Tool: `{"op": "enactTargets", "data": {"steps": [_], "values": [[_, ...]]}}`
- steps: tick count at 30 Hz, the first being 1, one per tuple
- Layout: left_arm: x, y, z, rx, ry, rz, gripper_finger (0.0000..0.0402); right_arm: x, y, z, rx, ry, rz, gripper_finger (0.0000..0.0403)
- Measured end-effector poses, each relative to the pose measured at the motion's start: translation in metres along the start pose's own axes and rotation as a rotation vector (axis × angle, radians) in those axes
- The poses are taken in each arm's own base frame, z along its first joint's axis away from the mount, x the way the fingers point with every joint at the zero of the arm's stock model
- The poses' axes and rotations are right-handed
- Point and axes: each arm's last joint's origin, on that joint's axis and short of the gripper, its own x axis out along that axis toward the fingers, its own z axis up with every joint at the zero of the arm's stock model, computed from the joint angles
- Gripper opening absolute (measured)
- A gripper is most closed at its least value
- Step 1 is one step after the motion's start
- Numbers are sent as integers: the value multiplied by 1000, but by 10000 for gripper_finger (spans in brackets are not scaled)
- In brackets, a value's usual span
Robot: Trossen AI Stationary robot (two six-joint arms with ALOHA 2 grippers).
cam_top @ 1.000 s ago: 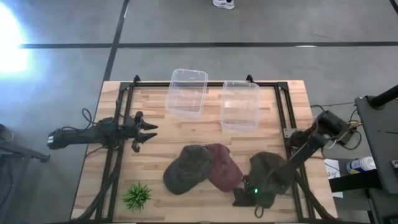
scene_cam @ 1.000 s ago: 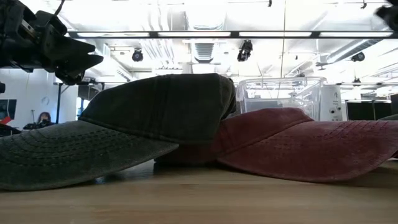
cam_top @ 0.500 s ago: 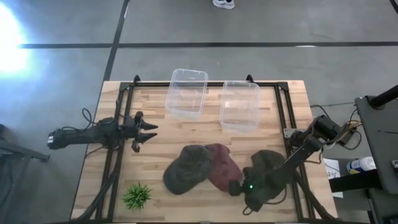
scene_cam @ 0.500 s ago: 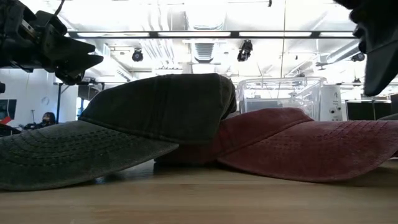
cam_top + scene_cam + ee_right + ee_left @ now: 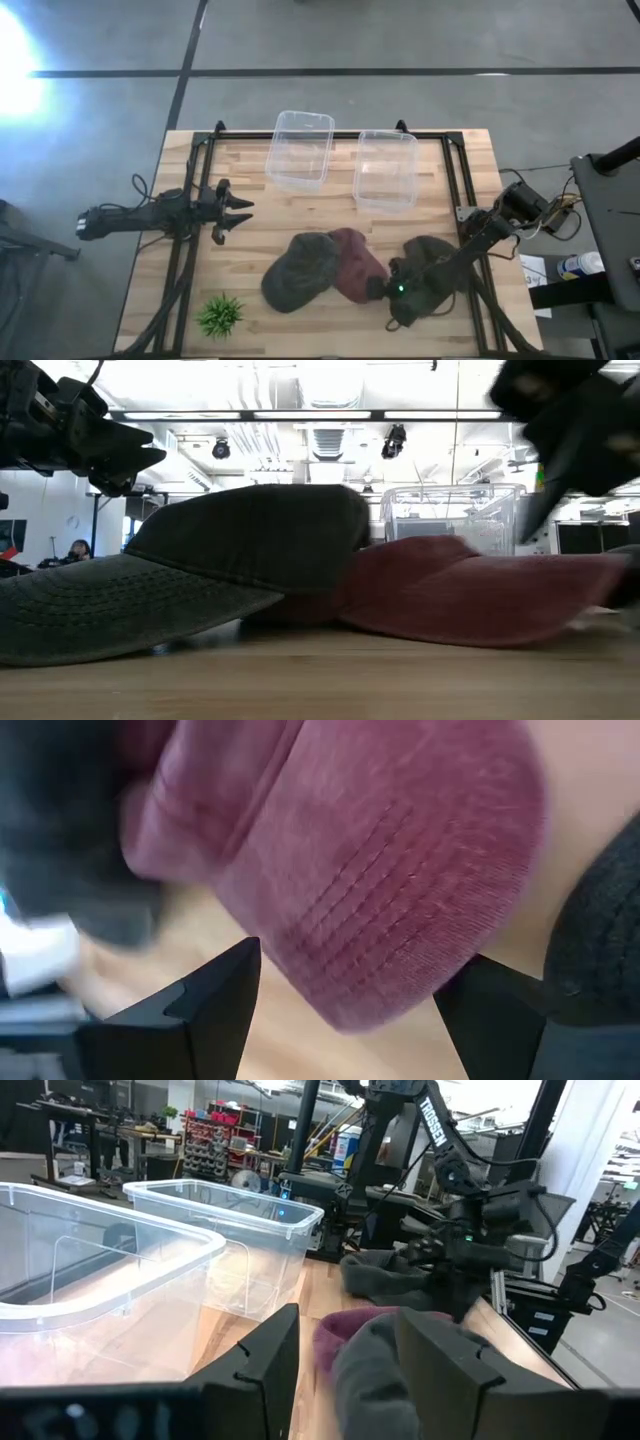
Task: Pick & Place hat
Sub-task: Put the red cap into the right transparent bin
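Note:
Three caps lie on the wooden table near its near edge. An olive cap (image 5: 298, 268) (image 5: 230, 560) overlaps a maroon cap (image 5: 352, 262) (image 5: 470, 595). A second dark cap (image 5: 425, 255) lies to their right, under my right arm. My right gripper (image 5: 380, 290) (image 5: 350, 1010) is open and low, with one finger on each side of the maroon cap's brim (image 5: 400, 890). My left gripper (image 5: 243, 210) (image 5: 345, 1370) hangs open above the table's left half, away from the caps. My right gripper stands open astride the maroon cap's brim (image 5: 380, 970), slanting down from the table's right side. The brim lies in the gap between the fingers (image 5: 215, 1000). Whether a finger touches it, I cannot tell.
Two clear plastic bins (image 5: 300, 148) (image 5: 387, 168) stand side by side at the far edge. A small green plant (image 5: 220, 314) sits at the near left corner. A black metal frame (image 5: 190, 230) runs along the table's left and right sides.
My right gripper has moved from over the right dark cap toward the table's left and far edge, reaching the maroon cap's brim, and has come into the low view at its upper right. In the low view the maroon cap has shifted a little toward the olive cap.

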Motion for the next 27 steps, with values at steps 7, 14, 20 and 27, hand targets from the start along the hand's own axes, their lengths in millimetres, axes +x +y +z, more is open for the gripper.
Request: {"op": "enactTargets", "data": {"steps": [7, 14, 20, 27], "values": [[0, 0, 0, 0, 0, 1, 161, 12, 11, 22, -28, -116, 37, 251], [0, 0, 0, 0, 0, 0, 161, 18, 15, 34, -72, -196, 59, 164], [0, 0, 0, 0, 0, 1, 161, 20, 18, 41, -93, -310, 115, 82], [0, 0, 0, 0, 0, 1, 161, 12, 26, 43, -168, -369, 188, 17]]}}
